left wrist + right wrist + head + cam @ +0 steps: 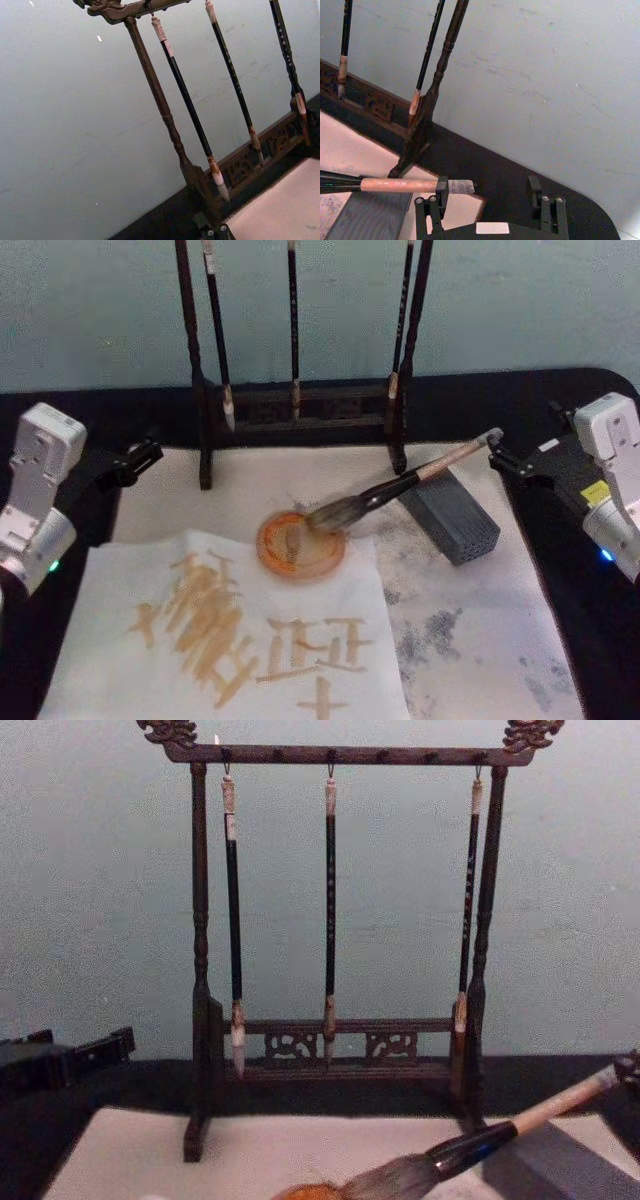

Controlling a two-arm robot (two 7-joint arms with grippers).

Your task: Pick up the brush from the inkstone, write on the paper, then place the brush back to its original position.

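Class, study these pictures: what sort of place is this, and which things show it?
Probably a calligraphy practice table: a dark wooden brush rack hung with three thin dark-handled brushes, a thick beige-handled brush resting its grey tuft on a round orange inkstone, and a white paper sheet bearing brushed characters.

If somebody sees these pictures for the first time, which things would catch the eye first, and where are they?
The thick brush lies slanted, its tuft in the round orange dish and its handle over a grey block, with the open right claw at its handle end. On the near left, the paper bears brown-orange strokes. Behind stands a dark rack with three thin brushes hanging, the left claw idle at the left.
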